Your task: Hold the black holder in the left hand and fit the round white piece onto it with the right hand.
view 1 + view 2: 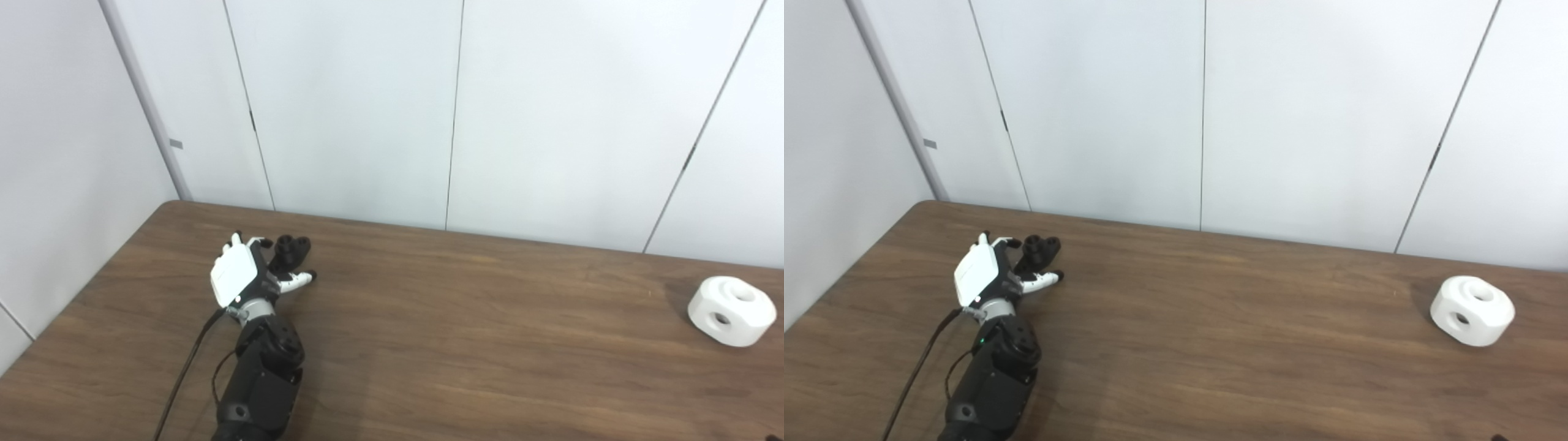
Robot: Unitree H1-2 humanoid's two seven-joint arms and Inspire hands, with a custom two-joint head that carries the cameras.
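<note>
Two head-camera views of one scene. A brown wood-grain tabletop [429,343] fills the lower half of each view; behind it stands a wall of pale panels [349,110] divided by thin vertical seams.

Left robot hand [245,275]: its arm [263,380] enters from the bottom edge at the left and reaches toward the far left part of the tabletop. The white back of the hand faces the camera. Its fingers are open beside the black holder [291,250], and the thumb [298,282] lies in front of the holder, low over the wood. The hand is open and not clamped on the holder. A dark cable [184,373] runs along the arm toward the bottom edge.

Black holder: it stands upright on the tabletop by the open left robot hand, its top showing several rounded knobs above the fingertips.

Round white piece [1472,309]: it rests on the tabletop near the right edge, well apart from the holder and untouched. It is a thick rounded block with a hole in its top face and another in its side.

Right robot hand: only a dark speck shows at the bottom right corner, too little to tell its state.
</note>
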